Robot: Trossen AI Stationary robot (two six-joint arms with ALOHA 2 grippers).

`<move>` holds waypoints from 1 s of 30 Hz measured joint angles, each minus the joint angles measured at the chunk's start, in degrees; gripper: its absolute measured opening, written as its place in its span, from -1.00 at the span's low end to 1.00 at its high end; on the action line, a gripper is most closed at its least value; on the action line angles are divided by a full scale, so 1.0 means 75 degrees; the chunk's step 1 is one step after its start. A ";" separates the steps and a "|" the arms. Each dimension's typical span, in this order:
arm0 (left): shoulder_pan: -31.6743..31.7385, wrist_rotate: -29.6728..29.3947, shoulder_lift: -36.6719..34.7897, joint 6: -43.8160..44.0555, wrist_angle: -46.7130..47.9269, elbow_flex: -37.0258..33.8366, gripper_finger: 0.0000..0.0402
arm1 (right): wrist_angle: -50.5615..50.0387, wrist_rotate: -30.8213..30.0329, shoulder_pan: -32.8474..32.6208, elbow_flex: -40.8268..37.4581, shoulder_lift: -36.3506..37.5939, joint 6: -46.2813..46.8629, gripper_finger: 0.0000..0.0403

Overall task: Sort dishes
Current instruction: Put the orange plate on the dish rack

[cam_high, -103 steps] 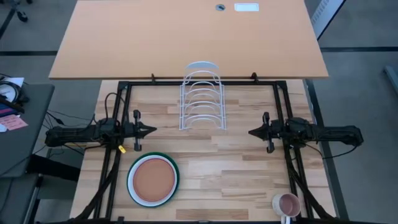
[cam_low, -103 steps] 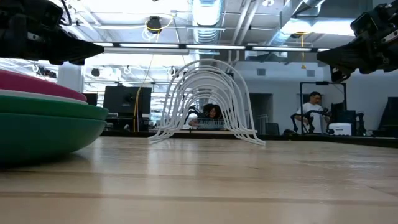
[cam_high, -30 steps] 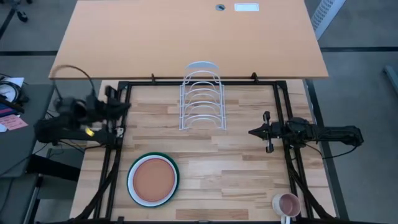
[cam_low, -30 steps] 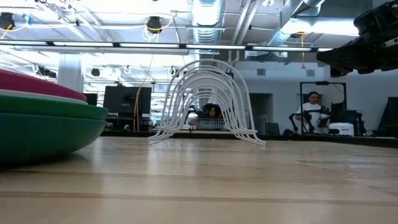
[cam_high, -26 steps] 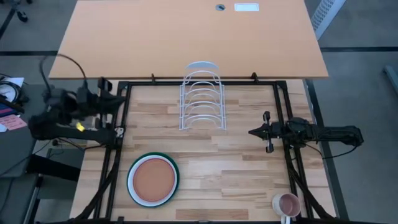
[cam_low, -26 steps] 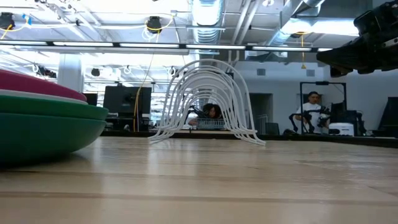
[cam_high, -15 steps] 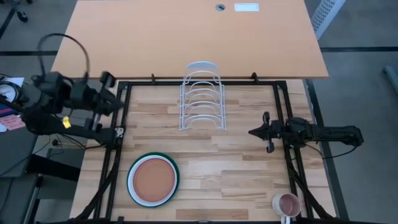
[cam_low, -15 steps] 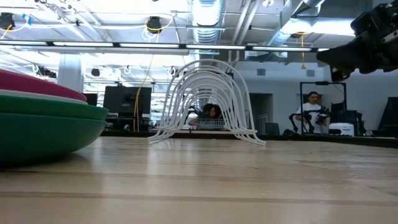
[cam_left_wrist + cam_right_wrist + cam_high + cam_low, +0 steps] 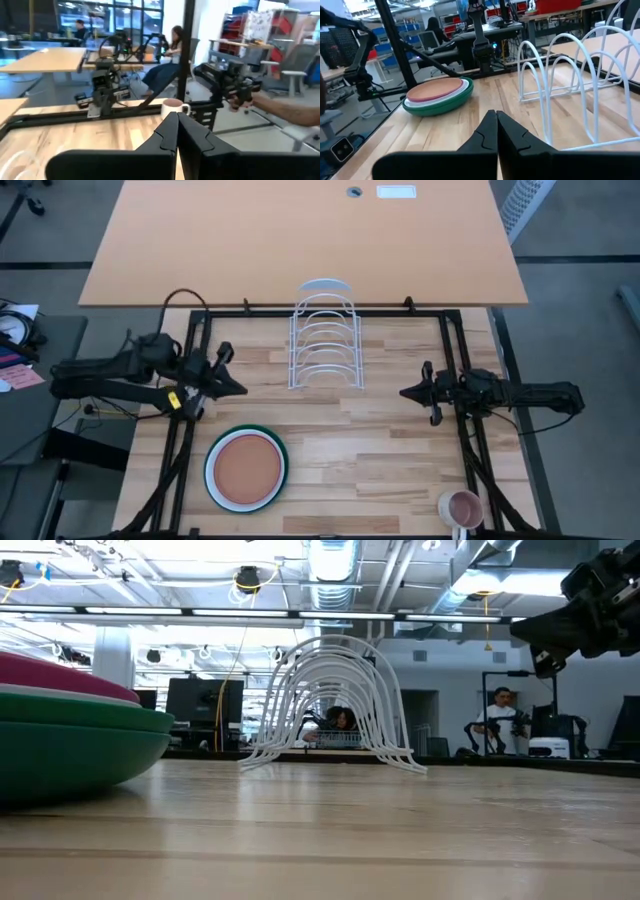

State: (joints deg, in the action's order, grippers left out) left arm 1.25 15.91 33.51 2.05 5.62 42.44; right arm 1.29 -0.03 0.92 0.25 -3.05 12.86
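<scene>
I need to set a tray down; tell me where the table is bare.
Bare wood runs between the plate stack and the pink mug, and in front of the wire rack between the left gripper and right gripper. Crowded: the stack's near-left corner.

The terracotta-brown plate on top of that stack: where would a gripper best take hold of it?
Probably at its rim. The terracotta-brown plate lies flat atop the nested stack, over the pink, white and dark green plate, so only its edge offers a pinch. The left gripper, fingers shut, sits nearest, so coming down from above on the rack-facing side looks easiest.
</scene>
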 joint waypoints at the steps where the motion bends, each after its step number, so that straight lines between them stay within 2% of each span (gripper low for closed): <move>1: 0.0012 -0.0286 -0.0099 -0.0003 -0.0154 -0.0199 -1.00 | 0.0038 -0.0001 -0.0029 0.0000 -0.0002 0.0492 -1.00; 4: 0.0021 -0.1042 -0.0352 0.0013 -0.0304 -0.0511 -1.00 | 0.0665 -0.0007 -0.0080 0.0000 -0.0043 0.2510 -1.00; 7: 0.0018 -0.1207 -0.0483 0.0007 -0.0376 -0.0537 -1.00 | 0.1606 -0.0014 -0.0064 0.0043 -0.0044 0.3256 -1.00; 11: 0.0018 -0.1187 -0.0531 0.0022 -0.0349 -0.0537 -1.00 | 0.1675 -0.0021 -0.0099 0.1012 -0.0106 0.2992 -1.00; 14: 0.0015 -0.1210 -0.0527 0.0114 -0.0349 -0.0537 -1.00 | 0.1576 0.0049 -0.0286 0.2028 -0.0519 0.2083 -1.00; 19: 0.0015 -0.1254 -0.0527 0.0162 -0.0429 -0.0537 -1.00 | -0.0368 0.0078 -0.0589 0.4559 -0.1837 0.0542 -1.00; 30: 0.0015 -0.1262 -0.0530 0.0124 -0.0562 -0.0531 -1.00 | -0.5050 -0.0014 -0.1125 1.1330 -0.5936 -0.1090 -1.00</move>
State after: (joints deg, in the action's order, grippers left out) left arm 1.37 6.44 29.54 2.98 1.41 38.46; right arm -36.59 -0.13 -7.52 85.23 -47.57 4.68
